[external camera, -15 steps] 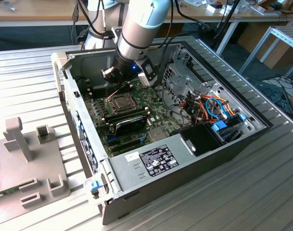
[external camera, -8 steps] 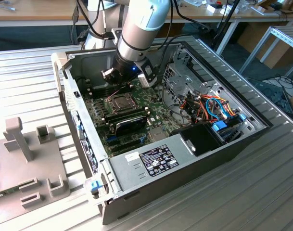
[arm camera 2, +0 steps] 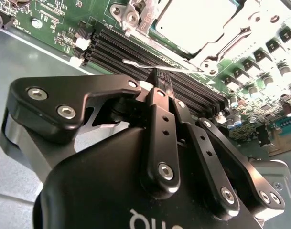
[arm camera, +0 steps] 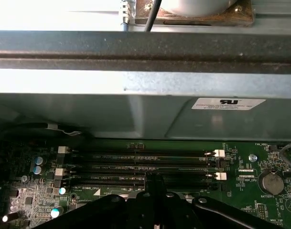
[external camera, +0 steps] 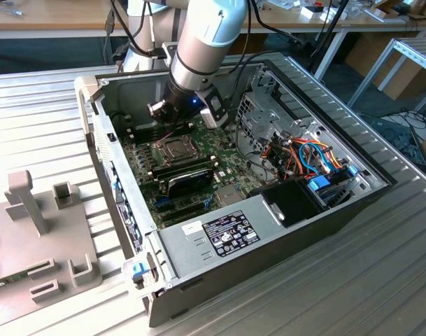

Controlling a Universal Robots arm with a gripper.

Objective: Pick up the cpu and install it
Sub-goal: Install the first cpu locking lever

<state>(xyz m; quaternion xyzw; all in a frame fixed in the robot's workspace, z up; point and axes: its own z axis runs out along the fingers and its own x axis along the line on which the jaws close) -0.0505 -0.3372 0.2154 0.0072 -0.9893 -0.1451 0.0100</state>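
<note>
The cpu (arm camera 2: 195,20) lies flat in the motherboard's socket, its pale silver top showing inside the hinged metal frame (arm camera 2: 250,26). In the exterior view the socket (external camera: 172,148) sits mid-board, just in front of my arm's wrist (external camera: 192,94). My gripper (arm camera 2: 158,78) is shut with nothing visible between its fingers. Its tips hang over the black memory slots (arm camera: 145,167), beside the socket's thin wire lever (arm camera 2: 135,63). In the first wrist view the gripper (arm camera: 155,177) points toward the case's grey wall (arm camera: 135,109).
The open computer case (external camera: 352,203) lies on a slatted metal table. It holds the green motherboard (external camera: 146,171), a silver power supply (external camera: 213,234) and a bundle of coloured cables (external camera: 307,157). A grey fixture (external camera: 31,231) stands at the exterior view's left.
</note>
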